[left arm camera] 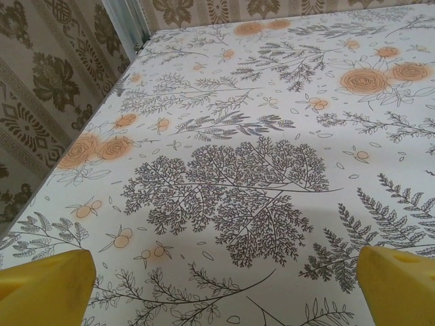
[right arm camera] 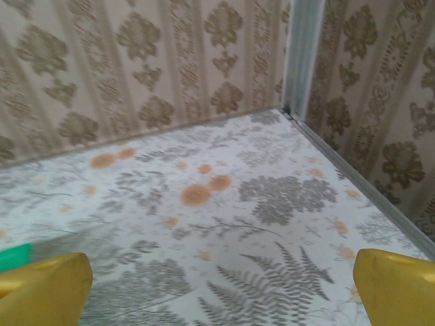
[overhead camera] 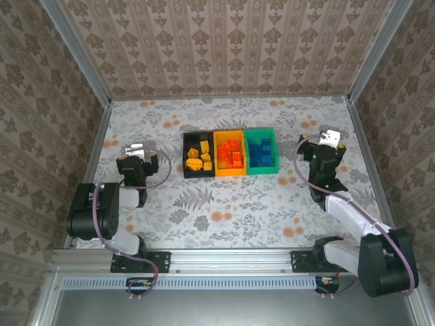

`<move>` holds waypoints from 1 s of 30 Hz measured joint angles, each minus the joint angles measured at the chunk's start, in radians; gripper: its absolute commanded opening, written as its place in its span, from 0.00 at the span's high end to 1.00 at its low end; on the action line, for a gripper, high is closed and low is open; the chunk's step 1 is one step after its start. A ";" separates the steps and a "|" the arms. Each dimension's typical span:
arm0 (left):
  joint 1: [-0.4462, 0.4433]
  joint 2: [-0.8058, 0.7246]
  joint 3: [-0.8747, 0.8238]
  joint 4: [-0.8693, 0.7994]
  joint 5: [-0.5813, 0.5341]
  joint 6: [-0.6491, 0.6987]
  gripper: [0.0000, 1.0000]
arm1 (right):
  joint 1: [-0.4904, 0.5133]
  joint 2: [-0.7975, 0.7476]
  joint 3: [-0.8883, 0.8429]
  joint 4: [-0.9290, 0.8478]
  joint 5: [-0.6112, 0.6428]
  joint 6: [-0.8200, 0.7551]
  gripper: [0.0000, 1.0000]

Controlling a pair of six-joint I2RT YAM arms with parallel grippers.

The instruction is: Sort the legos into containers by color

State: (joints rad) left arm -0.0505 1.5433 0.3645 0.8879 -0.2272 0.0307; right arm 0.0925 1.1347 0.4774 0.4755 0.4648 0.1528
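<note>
Lab-style robot test cell is indicated: table [overhead camera: 231, 204] covered in floral sheet, enclosed by damask-papered walls [overhead camera: 224, 47], framed by aluminium posts [overhead camera: 77, 51] at the far corners.

The legos [overhead camera: 231, 156] lie inside the containers [overhead camera: 230, 173], between left arm [overhead camera: 102, 210] and right arm [overhead camera: 353, 217].

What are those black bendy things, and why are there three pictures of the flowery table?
They are two robot arms, a left arm and a right arm, bolted to the near edge of the table. One picture looks down from above. The other two come from small cameras on the wrists; the yellow bits in the bottom corners are the fingers. The left tool and right tool are open and hold nothing. In the middle stand three joined bins: a black bin with yellow bricks, a yellow-orange bin with orange-red bricks, and a green bin with blue bricks.
</note>
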 measured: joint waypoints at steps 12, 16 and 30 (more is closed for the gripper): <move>0.000 0.000 0.000 0.003 0.000 0.000 0.00 | -0.071 0.312 -0.071 0.234 -0.195 -0.046 0.00; 0.000 0.000 0.000 0.003 0.000 0.000 0.00 | -0.071 0.369 -0.072 0.276 -0.243 -0.061 0.00; 0.000 0.000 0.000 0.003 0.012 0.000 0.00 | -0.062 0.391 -0.074 0.360 -0.271 -0.095 0.00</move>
State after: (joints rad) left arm -0.0505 1.5433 0.3649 0.8913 -0.2153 0.0307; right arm 0.0307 1.5253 0.4030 0.8356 0.1936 0.0582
